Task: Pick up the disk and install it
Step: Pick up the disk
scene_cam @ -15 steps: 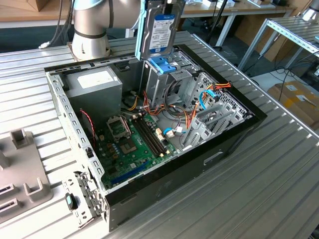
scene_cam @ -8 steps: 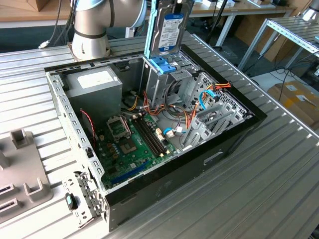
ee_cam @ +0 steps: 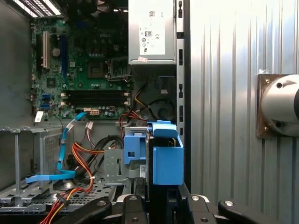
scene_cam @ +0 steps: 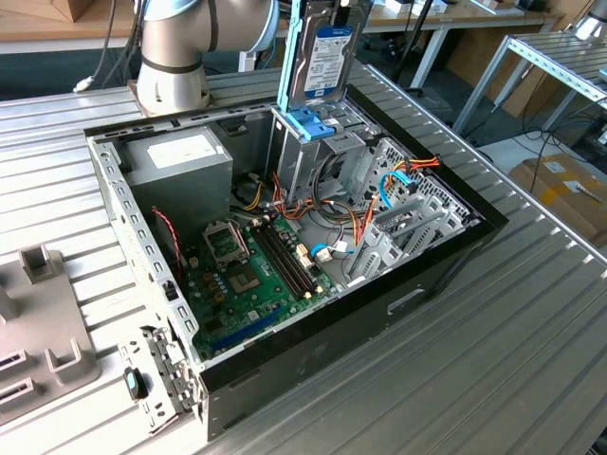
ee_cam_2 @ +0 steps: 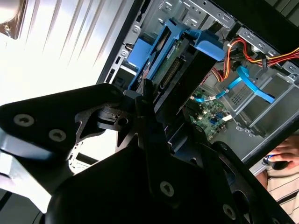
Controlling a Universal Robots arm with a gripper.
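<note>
The disk (scene_cam: pixel 321 52) hangs upright over the open computer case, its white-and-blue label facing the exterior view and its light-blue rail down its left side. Its lower edge is just above the blue plastic bracket (scene_cam: pixel 308 121) on top of the metal drive cage (scene_cam: pixel 302 161). In both wrist views the disk (ee_cam_2: pixel 175 70) (ee_cam: pixel 167 156) is seen edge-on, with my gripper (ee_cam_2: pixel 161 109) (ee_cam: pixel 161 203) shut on it; one black finger (ee_cam_2: pixel 148 119) lies against its side. The cage bracket (ee_cam: pixel 134 148) sits right beside the disk's end.
The case (scene_cam: pixel 427 275) lies open on a ribbed metal table (scene_cam: pixel 531 351), with motherboard (scene_cam: pixel 251 270), power supply (scene_cam: pixel 180 161) and orange and blue cables (scene_cam: pixel 394 180) inside. The arm's base (scene_cam: pixel 171 57) stands behind. Grey fixtures (scene_cam: pixel 38 322) lie at the exterior view's left. A person's hand (ee_cam_2: pixel 282 156) is near the case.
</note>
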